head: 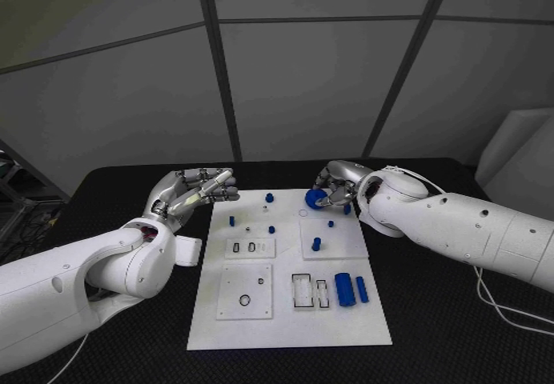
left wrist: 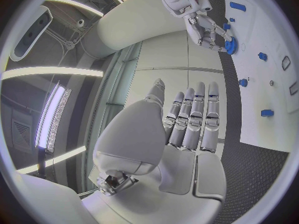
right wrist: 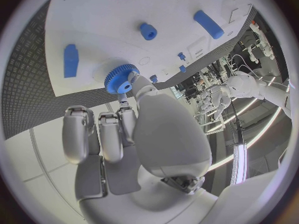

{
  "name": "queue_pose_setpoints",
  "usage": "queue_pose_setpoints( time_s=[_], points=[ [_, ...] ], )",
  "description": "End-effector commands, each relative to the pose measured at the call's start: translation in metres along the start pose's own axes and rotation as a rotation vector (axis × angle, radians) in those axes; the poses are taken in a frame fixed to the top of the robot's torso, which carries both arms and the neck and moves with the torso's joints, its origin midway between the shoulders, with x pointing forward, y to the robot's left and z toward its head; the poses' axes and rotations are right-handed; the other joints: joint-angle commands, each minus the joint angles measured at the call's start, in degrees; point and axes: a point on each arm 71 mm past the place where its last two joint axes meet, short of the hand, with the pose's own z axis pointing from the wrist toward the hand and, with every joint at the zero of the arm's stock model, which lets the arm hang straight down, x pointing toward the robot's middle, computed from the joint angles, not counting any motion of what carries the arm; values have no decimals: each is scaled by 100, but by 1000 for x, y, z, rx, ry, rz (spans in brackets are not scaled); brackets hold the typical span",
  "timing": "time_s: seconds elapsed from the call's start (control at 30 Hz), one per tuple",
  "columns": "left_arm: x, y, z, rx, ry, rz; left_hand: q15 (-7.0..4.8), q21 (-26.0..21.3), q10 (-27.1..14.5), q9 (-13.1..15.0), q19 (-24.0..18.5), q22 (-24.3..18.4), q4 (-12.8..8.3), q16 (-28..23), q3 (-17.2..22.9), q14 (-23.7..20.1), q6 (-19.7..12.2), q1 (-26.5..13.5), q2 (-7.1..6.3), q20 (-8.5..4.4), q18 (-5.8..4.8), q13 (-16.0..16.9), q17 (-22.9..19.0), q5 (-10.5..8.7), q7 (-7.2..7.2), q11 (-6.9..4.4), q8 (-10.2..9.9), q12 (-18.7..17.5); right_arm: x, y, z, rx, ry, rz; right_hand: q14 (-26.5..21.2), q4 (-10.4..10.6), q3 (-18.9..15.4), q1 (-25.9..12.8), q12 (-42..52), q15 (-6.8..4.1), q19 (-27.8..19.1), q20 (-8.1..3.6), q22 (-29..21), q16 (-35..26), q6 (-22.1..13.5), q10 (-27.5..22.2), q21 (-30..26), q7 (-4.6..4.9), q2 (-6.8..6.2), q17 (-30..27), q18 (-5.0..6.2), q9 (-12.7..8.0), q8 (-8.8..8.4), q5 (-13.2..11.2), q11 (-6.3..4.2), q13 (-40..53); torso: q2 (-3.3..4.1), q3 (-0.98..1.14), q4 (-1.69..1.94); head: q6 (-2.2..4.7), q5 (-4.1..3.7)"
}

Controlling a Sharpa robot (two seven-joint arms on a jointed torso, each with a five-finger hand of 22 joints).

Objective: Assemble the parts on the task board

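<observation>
Step in hand: lifting toothed blue gear wheel (right wrist: 121, 78) from far right part of white task board (head: 289, 328). Right hand (head: 335, 190) pinches gear in fingertips. Left hand (head: 190, 194) idle off board's far left corner, fingers straight, close together, empty. Next: likely press gear onto its peg, release.

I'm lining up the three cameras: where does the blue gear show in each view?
Head view: blue gear at the right hand, over the task board's far edge.
Left wrist view: at the other hand's fingertips.
Right wrist view: at the fingertips.
Shared landmark: the white task board.
</observation>
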Motion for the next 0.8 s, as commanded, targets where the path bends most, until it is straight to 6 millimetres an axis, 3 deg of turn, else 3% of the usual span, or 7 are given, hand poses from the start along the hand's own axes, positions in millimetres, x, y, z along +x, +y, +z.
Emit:
queue_pose_setpoints(
  time_s=[0.03,0.33,0.8],
  points=[
    [1,-2,0,8,17,-1,2,-33,21,-7,40,-10,-36,-23,-8,6,15,52,18,12,38,-6,9,-26,4,6,-28,-24,-6,14,-3,-65,-75,-38,528,-2,35,-56,29,-48,47,-15,413,42,214,33,37,-116,16,1196,-71,24,11,24,-3,289,-3,-2,-6,14,16],
    [1,-2,0,7,18,-2,2,-33,21,-7,40,-10,-36,-23,-8,6,15,52,18,12,38,-6,9,-26,4,6,-28,-24,0,59,-2,-188,-95,-89,532,-20,72,-71,36,-53,73,-22,459,49,230,43,58,-119,-21,1215,-81,14,-15,15,-7,299,5,-8,23,37,29],
    [3,-2,1,8,19,-3,3,-35,22,-7,40,-13,-37,-30,-8,6,14,46,19,13,38,-6,10,-28,4,7,-33,-29,16,98,19,-249,-79,-100,529,-16,127,-130,26,-53,71,-25,456,43,227,39,57,-111,-57,1201,-80,-9,-78,-5,-2,293,13,-5,9,38,69]
  ],
)
